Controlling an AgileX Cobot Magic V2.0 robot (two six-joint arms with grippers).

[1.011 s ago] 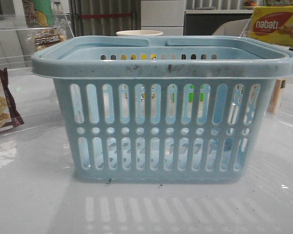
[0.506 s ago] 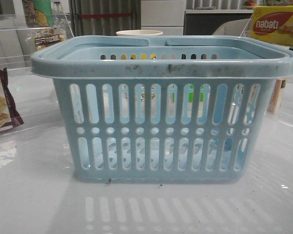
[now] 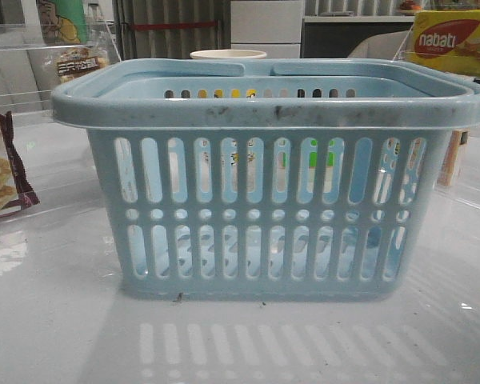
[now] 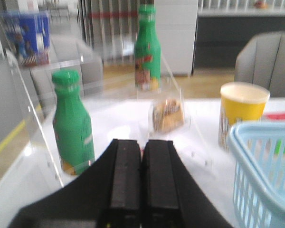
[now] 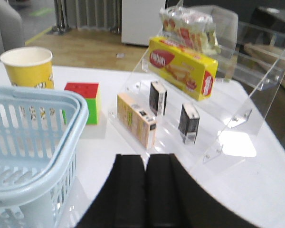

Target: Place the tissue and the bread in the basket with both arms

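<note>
The basket [image 3: 272,176] sits mid-worktop [image 3: 56,320], unchanged from a second ago. The bread [image 4: 166,114] rests on a clear shelf, at twelve o'clock from the left hand [image 4: 141,183], whose fingers are pressed together. The right hand [image 5: 145,190] is likewise closed, empty, with the basket at its nine o'clock.

Nothing has visibly changed around the basket [image 3: 272,184].
</note>
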